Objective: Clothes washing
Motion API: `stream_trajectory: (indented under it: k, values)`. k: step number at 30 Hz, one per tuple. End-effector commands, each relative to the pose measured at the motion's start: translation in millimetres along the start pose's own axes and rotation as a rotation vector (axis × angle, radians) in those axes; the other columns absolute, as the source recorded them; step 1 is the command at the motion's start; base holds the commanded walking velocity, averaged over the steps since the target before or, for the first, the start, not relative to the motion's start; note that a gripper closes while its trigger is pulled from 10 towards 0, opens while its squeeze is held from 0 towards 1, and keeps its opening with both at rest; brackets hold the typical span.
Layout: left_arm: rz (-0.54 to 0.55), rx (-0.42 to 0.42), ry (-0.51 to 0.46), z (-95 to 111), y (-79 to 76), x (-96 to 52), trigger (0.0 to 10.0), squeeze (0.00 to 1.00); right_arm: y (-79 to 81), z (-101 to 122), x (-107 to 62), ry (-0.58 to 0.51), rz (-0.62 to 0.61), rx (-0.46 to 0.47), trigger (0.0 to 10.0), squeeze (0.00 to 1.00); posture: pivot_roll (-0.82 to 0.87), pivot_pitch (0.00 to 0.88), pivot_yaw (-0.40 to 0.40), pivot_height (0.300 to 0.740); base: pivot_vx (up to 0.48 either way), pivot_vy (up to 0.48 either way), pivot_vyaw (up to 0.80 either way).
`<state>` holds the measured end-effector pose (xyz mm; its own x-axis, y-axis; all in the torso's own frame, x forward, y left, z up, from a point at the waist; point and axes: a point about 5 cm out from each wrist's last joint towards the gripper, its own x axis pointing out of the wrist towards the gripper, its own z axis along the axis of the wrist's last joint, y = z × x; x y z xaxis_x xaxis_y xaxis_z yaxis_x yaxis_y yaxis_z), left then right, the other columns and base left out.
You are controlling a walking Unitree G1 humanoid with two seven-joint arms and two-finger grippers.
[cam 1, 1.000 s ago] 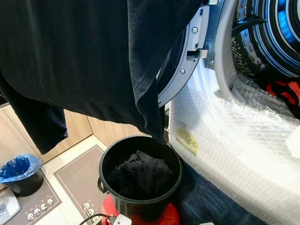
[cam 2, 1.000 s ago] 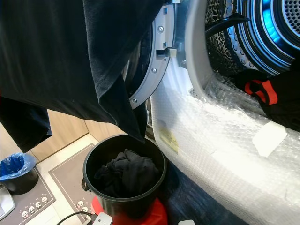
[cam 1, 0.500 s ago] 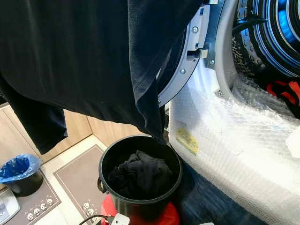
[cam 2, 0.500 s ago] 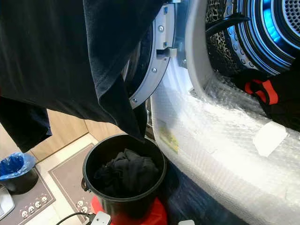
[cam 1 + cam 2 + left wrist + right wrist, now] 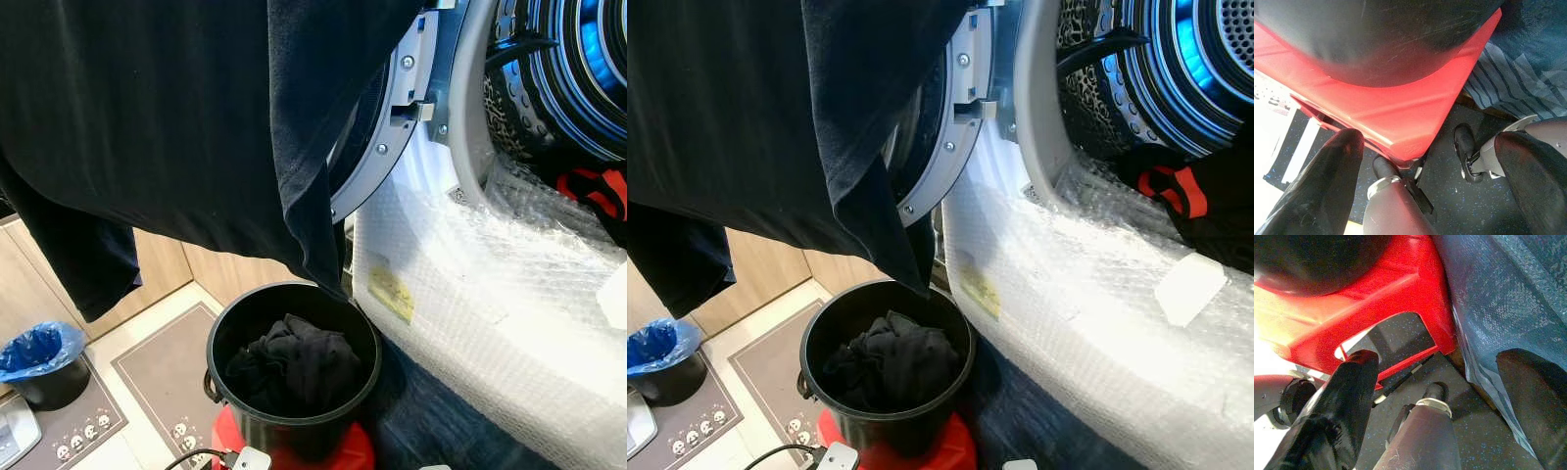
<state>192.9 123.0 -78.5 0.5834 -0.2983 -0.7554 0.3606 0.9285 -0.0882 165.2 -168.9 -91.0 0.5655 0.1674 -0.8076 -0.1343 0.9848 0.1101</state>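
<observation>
A large black garment [image 5: 176, 117] hangs down from the top of the head view, in front of the washer's open door [image 5: 392, 108]; what holds it is hidden. Its lowest corner reaches the rim of a black bucket [image 5: 294, 416] that holds dark clothes [image 5: 294, 367] and stands on a red stool [image 5: 1400, 112]. A red and black garment [image 5: 1176, 191] lies at the mouth of the drum [image 5: 1176, 69]. My left gripper [image 5: 1435, 161] hangs open low beside the stool. My right gripper [image 5: 1437, 396] is also open, low by the stool's leg.
Bubble wrap [image 5: 490, 284] covers the washer's front below the drum. A dark blue cloth [image 5: 1508, 298] hangs down the washer's front below the wrap. A small bin with a blue bag [image 5: 39, 357] stands at the left on a patterned mat [image 5: 157, 372]. Wooden cabinets [image 5: 167, 264] are behind.
</observation>
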Motion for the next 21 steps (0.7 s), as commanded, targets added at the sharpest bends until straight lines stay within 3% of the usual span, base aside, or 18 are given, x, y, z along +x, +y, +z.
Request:
stream_trajectory:
  k: [1,21]
  values:
    - [0.005,0.002,0.033,-6.8,0.2,-1.2,10.0,0.00,1.7,-2.3,-0.1,0.003,-0.002,0.002,10.0,0.00,-0.09,0.000,0.025,0.740,0.000,0.000,0.00]
    - [0.005,0.014,0.038,-6.6,-1.5,-0.7,10.0,0.00,2.0,-5.1,-0.7,0.010,-0.009,-0.008,10.0,0.00,-0.09,0.000,0.025,0.740,0.000,0.000,0.00]
